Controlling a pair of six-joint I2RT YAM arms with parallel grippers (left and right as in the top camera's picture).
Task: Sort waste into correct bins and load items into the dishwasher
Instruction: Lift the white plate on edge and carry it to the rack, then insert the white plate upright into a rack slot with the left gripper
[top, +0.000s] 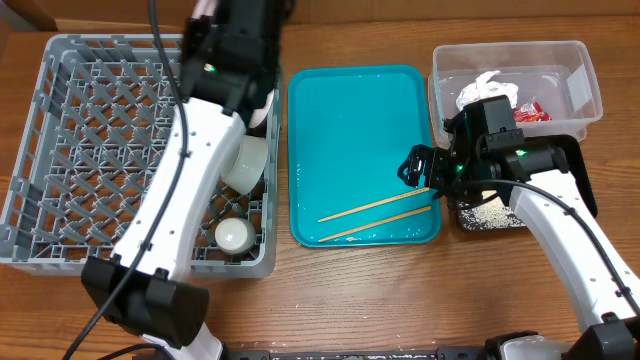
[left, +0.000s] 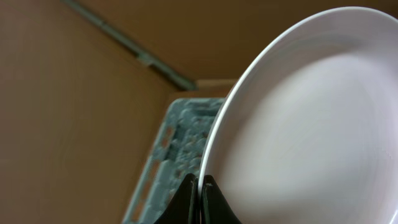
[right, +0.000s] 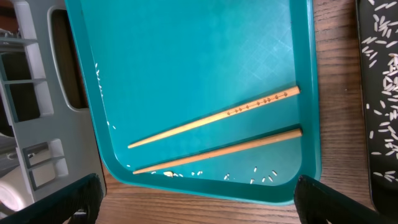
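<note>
Overhead: grey lattice rack (top: 70, 150) at left; two thin wooden chopsticks (top: 375, 205) lie on smooth teal tray (top: 350, 120).
Left wrist: left gripper (left: 199, 193) clamped on glossy round bowl (left: 311, 124) rim.
Right wrist: right gripper (right: 199, 199) spread wide over chopsticks.

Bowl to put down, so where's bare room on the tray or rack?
Teal tray: bare from its far rim down to the chopsticks. Rack: open lattice left of the left arm. Crowded: the rack's right side, with bowl and cup.
</note>
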